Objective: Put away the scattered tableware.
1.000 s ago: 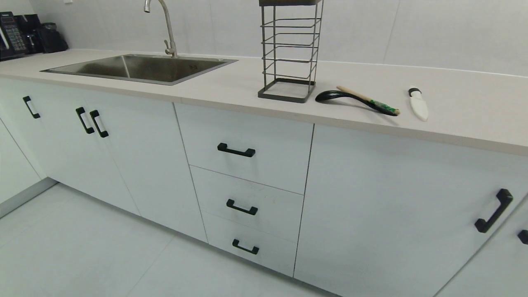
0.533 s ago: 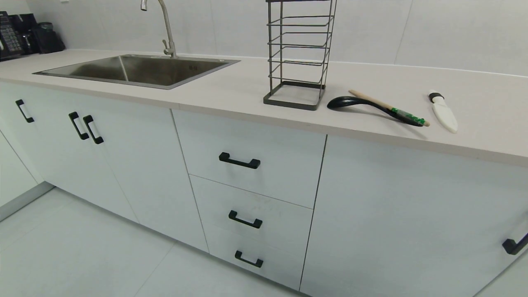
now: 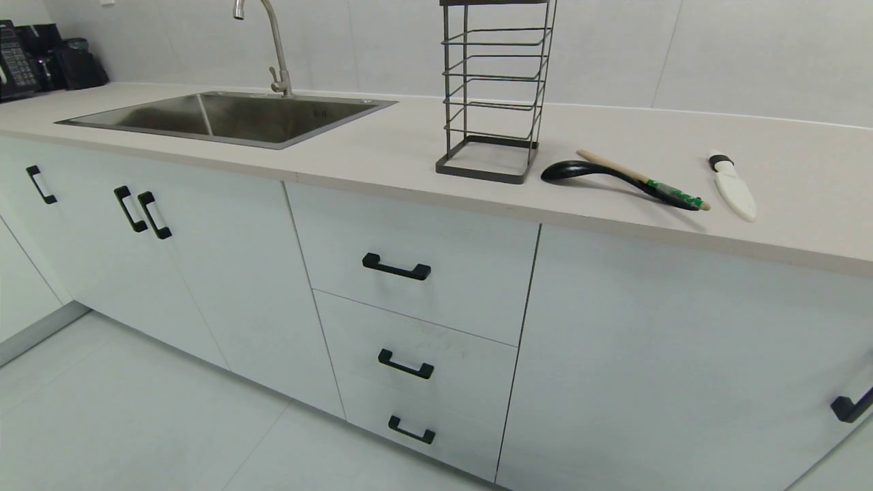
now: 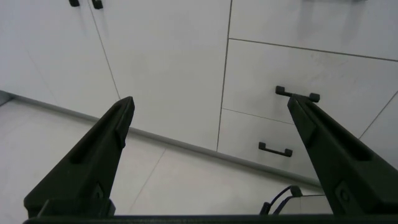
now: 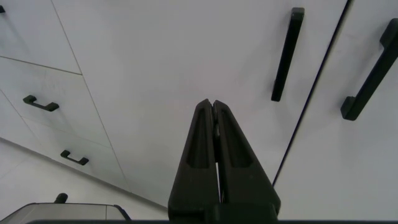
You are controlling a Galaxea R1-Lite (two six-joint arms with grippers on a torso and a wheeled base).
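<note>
A pale desk (image 3: 382,146) runs along a grey tiled wall (image 3: 716,54), above white cabinet fronts and a light tiled floor (image 3: 136,423). From left to right on the desk: dark appliances (image 3: 41,58) in the far corner; a steel sink (image 3: 164,112) set into the top, with a curved tap (image 3: 273,41) behind it; an upright, empty wire rack (image 3: 494,88); a black spoon (image 3: 569,170) just beside the rack, bowl toward it; a wooden stick (image 3: 614,167) with a green band, lying slantwise along the spoon's handle and meeting it at the far end; and a white tool (image 3: 735,191) with a black band, apart from both, near the desk's front edge. Below, two doors (image 3: 89,259) with black handles stand under the sink, three stacked drawers (image 3: 409,320) under the rack, and a wide door (image 3: 648,354) under the tableware. The left hand (image 4: 210,102) is low before the drawers, fingers spread wide, holding nothing. The right hand (image 5: 212,106) faces a cabinet door, fingers pressed together, holding nothing.
</note>
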